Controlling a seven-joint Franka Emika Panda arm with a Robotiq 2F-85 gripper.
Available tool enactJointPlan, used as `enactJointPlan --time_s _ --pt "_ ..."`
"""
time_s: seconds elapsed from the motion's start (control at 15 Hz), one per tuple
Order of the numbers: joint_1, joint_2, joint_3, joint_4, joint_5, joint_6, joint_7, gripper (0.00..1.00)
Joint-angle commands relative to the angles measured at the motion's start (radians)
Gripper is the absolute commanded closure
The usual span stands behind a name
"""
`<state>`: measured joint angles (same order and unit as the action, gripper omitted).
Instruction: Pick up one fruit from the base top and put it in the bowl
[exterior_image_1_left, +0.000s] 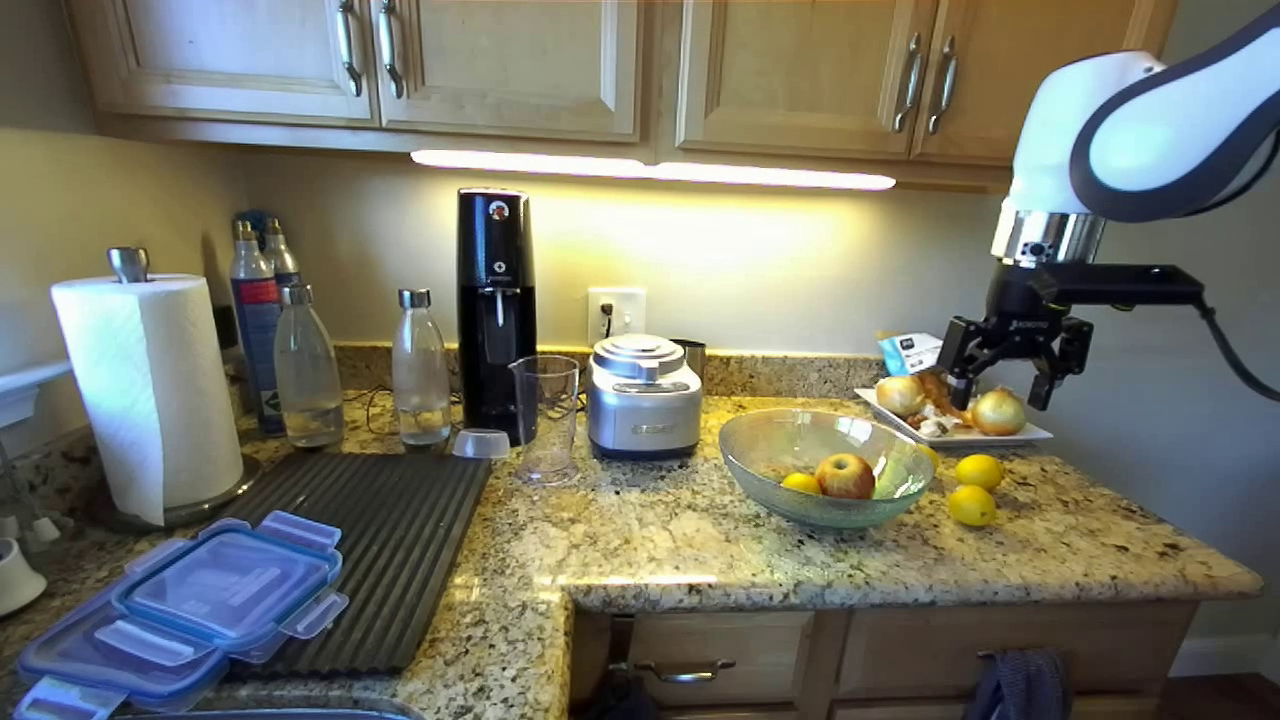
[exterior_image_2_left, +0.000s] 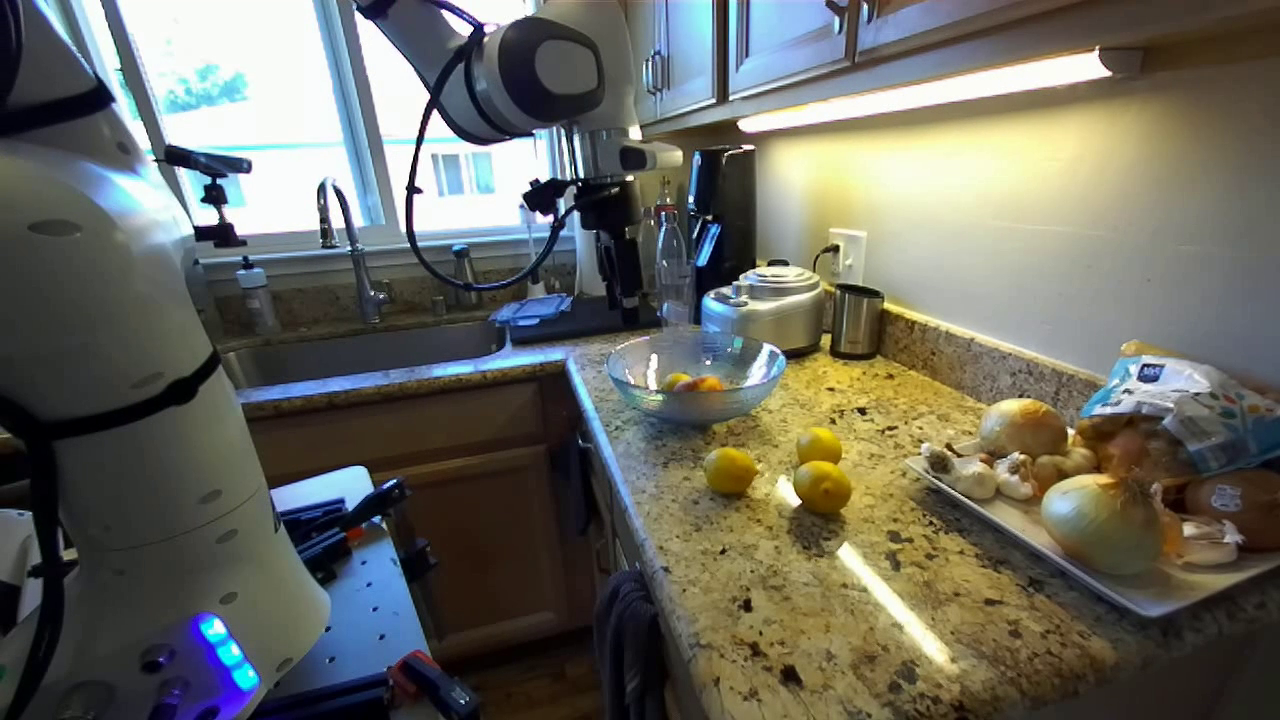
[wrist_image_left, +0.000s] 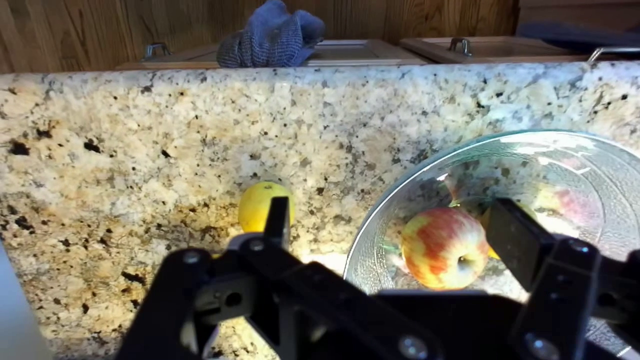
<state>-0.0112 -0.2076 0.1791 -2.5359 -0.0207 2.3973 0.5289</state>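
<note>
Three lemons (exterior_image_2_left: 823, 487) lie on the counter (exterior_image_2_left: 740, 600) near the bowl (exterior_image_2_left: 690, 405), as we see in an exterior view; two sit close together, though we cannot tell whether they touch; the bowl holds an apple (exterior_image_1_left: 846, 476) with more yellow fruit (exterior_image_1_left: 800, 482) beside it. Above the counter we find the gripper (exterior_image_1_left: 1000, 392), its fingers (wrist_image_left: 279, 217) spread wide; in the wrist view one finger hides part of a lemon, and the other crosses in front of the bowl.

Around them we have a busy counter; to one side of the lemons, apart from them, a white plate (exterior_image_2_left: 1155, 593) carries onions (exterior_image_2_left: 1100, 525) and garlic (exterior_image_2_left: 1015, 475), with a printed bag (exterior_image_2_left: 1190, 405) just by the onions; the bowl stands between the lemons and a silver appliance (exterior_image_1_left: 645, 425), which has a metal cup (exterior_image_2_left: 857, 325) near it; a wall socket (exterior_image_1_left: 630, 310) sits behind the appliance; farther along we see a clear jug (exterior_image_1_left: 547, 420), a tall black machine (exterior_image_1_left: 497, 300) and capped bottles (exterior_image_1_left: 418, 380); plastic lids (exterior_image_1_left: 230, 585) lie partly on a dark ribbed mat (exterior_image_1_left: 410, 540), near a roll of paper towels (exterior_image_1_left: 150, 400); cupboards (exterior_image_1_left: 510, 70) and a lit strip (exterior_image_1_left: 560, 165) run above the back of the counter, and a dark towel (exterior_image_2_left: 628, 640) hangs below its front edge.
</note>
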Motion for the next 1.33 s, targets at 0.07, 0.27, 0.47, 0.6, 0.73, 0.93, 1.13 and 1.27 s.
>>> enactJointPlan --time_s 0.07,0.27,0.47,0.6,0.73,0.93,1.13,1.27 --pt "0.014 0.001 -0.013 0.002 -0.003 -0.002 0.002 0.00" --pt "-0.024 0.020 -0.017 -0.010 -0.072 0.036 0.088 0.00" --pt "-0.062 0.033 -0.058 -0.030 -0.099 0.093 0.188 0.00" --pt "-0.082 0.074 -0.091 -0.031 -0.089 0.150 0.236 0.00" --pt "-0.103 0.128 -0.117 -0.025 -0.108 0.212 0.313 0.00" --pt "-0.113 0.220 -0.161 0.000 -0.162 0.261 0.451 0.00" --pt "-0.084 0.305 -0.214 0.026 -0.186 0.278 0.563 0.00" --pt "-0.062 0.342 -0.236 0.038 -0.175 0.283 0.585 0.00"
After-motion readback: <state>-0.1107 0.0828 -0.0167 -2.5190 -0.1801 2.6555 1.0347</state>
